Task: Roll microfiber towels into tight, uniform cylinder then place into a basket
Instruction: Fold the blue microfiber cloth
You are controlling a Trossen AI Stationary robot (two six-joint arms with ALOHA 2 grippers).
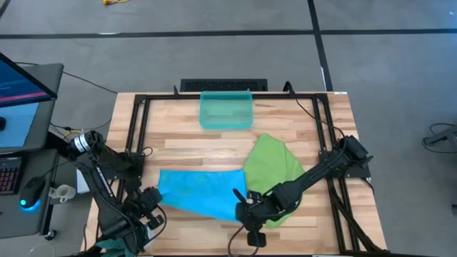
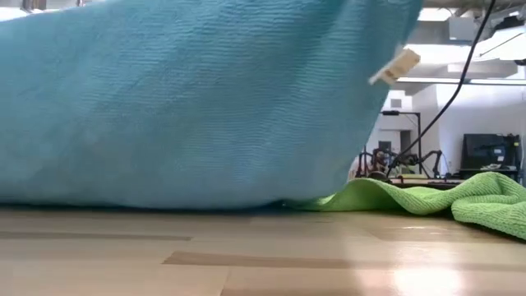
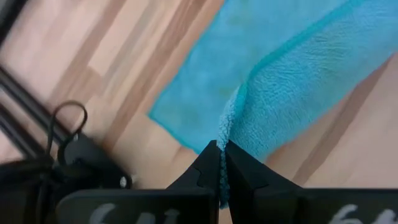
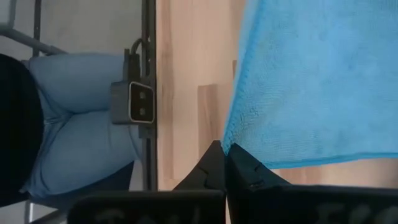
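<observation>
Blue towel (image 1: 198, 191) pinched by both end effectors, pale tag (image 2: 394, 66) unreadable

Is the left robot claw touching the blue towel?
Touching. In the left wrist view, the left gripper is shut on the blue towel, with the edge pinched between its fingers.

My left fingers (image 3: 213, 163) are pinched together on the edge of the blue towel (image 3: 292, 87). The towel hangs folded over itself above the wooden surface (image 3: 106, 68).
</observation>
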